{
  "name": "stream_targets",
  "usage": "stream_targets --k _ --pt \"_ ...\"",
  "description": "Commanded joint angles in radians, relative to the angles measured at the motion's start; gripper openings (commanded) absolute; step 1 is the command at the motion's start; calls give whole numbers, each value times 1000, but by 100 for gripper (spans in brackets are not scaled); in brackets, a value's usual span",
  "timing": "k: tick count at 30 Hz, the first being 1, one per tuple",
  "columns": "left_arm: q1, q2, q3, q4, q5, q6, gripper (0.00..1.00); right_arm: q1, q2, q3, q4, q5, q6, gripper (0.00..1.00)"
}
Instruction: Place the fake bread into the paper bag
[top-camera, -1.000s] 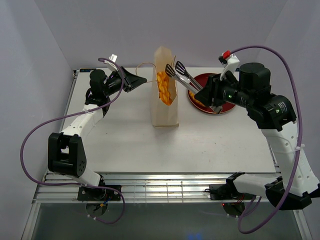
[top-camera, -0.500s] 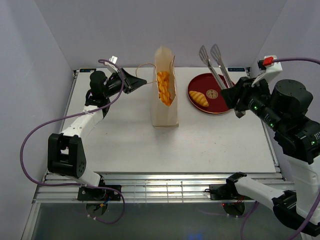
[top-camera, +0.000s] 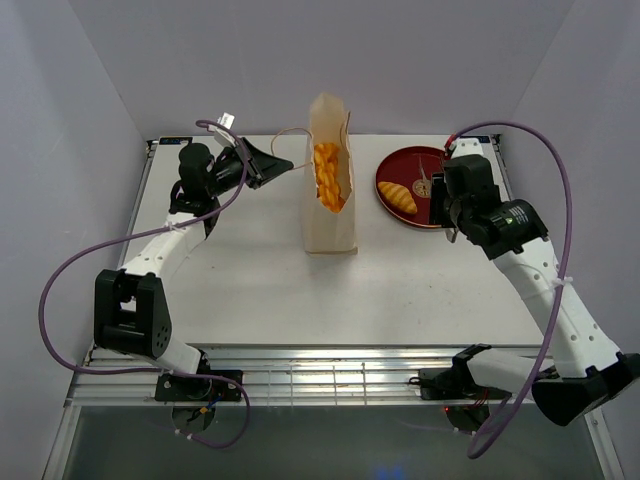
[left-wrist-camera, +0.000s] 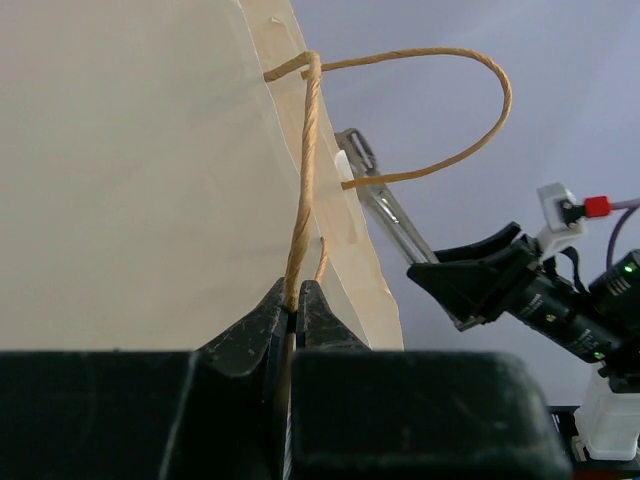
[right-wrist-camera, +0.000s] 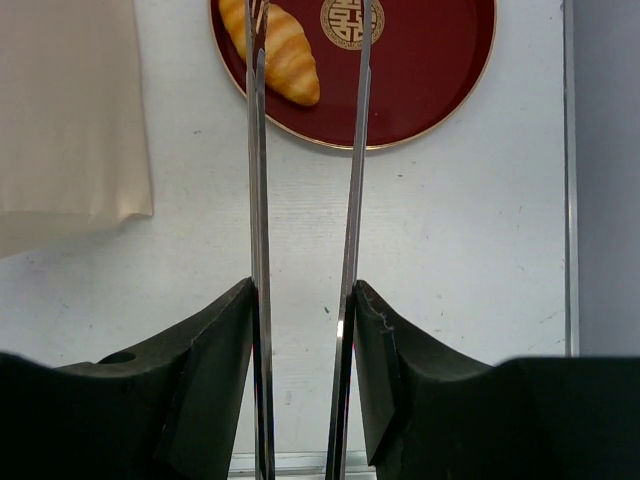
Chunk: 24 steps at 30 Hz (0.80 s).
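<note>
Paper bag (top-camera: 330, 225) stands upright at the middle of the white table (top-camera: 260, 270), toward the far edge, mouth open. Several golden-orange pastries (top-camera: 327, 178) are stacked inside, visible through the open top. Left gripper (left-wrist-camera: 295, 305) is at the bag's left side, raised off the table, with its jaws clenched on the near cord handle (left-wrist-camera: 305, 150). The cord runs taut from the pinch up to the bag's rim. The second handle loop (left-wrist-camera: 440, 110) arches free above the rim on the far side. To the right of the bag and apart from it lies a dark red round plate (top-camera: 405, 165) with a gold emblem at its centre. One croissant (top-camera: 397, 197) lies on the plate's left half, away from the emblem. Right gripper (right-wrist-camera: 303, 290) points down over the plate's near edge, its jaws grasping a pair of metal tongs (right-wrist-camera: 354, 200) by the two arms. The arms are parted. In the right wrist view the left tong arm overlaps the croissant and the right arm crosses the emblem. Whether either tip touches is not clear. The bag's lower corner shows at the left of that view.
</note>
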Motion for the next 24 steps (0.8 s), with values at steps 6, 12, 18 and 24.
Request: stream_targets --k 6,12,18,24 --pt "-2 -63 -18 -1 27 12 10 -124 45 -95 152 -154 -27 48" --pt "-2 -60 -22 -1 31 15 10 -216 92 -158 212 -302 -27 49" --pt "-2 -54 -30 -1 34 18 10 -311 109 -223 259 -431 -22 49" --pt "-2 -45 -36 0 36 23 10 -394 123 -290 293 -535 -13 52"
